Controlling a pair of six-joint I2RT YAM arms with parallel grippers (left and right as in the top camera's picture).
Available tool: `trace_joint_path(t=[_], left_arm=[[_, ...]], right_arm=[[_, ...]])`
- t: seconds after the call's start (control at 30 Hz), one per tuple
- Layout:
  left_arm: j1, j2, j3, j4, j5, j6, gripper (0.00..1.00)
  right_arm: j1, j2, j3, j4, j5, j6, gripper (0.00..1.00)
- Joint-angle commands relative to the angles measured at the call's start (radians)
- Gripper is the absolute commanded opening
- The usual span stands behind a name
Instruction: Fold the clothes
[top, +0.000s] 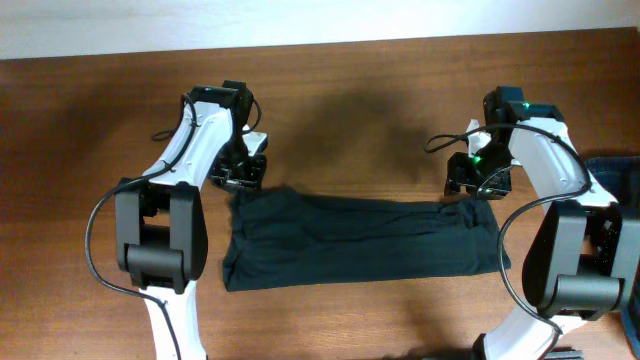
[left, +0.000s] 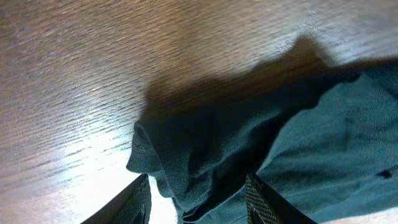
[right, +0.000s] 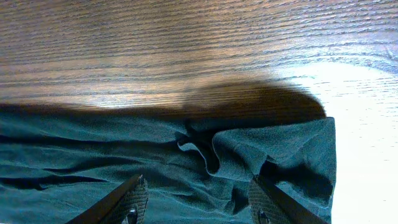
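Note:
The clothes (top: 360, 240), a black T-shirt, lie folded into a long band across the middle of the wooden table (top: 350, 110). My left gripper (top: 240, 172) hangs over the band's far left corner. In the left wrist view the left gripper (left: 199, 206) is open, and a bunched fold of the shirt (left: 186, 162) lies loose between the jaws, clear of the left finger (left: 138, 202). My right gripper (top: 480, 178) is over the far right corner. In the right wrist view the right gripper (right: 199, 208) stands open above the wrinkled fabric (right: 93, 149), gripping nothing.
A blue plastic bin (top: 615, 170) shows at the table's right edge, behind the right arm. Bare wood stretches behind the shirt toward the far edge (top: 330, 45). Both arm bases stand at the near corners of the shirt.

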Motion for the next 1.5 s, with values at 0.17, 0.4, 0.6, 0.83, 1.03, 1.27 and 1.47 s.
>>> trace_joint_path(t=[0.17,0.4,0.6,0.83,1.03,1.27,1.47], left_arm=[[-0.016,-0.037,0.035,0.0,0.17,0.32,0.49],[-0.055,-0.036,0.013,0.01,0.172,0.404,0.49],[-0.069,-0.035,-0.009,0.038,0.142,0.404,0.49],[-0.069,-0.035,-0.05,0.089,0.106,0.401,0.47],[-0.069,-0.035,-0.051,0.119,0.1,0.4,0.43],[-0.069,-0.035,-0.088,0.114,0.074,0.4,0.27],[-0.069,-0.035,-0.093,0.111,0.074,0.4,0.27]], right_arm=[[0.001,-0.021,-0.01,0.004,-0.011,0.005,0.58],[0.001,-0.021,-0.01,0.004,-0.011,0.005,0.58],[0.001,-0.021,-0.01,0.004,-0.011,0.005,0.58],[0.001,-0.021,-0.01,0.004,-0.011,0.005,0.58],[0.001,-0.021,-0.01,0.004,-0.008,0.005,0.58],[0.001,-0.021,-0.01,0.005,-0.008,0.005,0.58],[0.001,-0.021,-0.01,0.011,-0.008,0.005,0.58]])
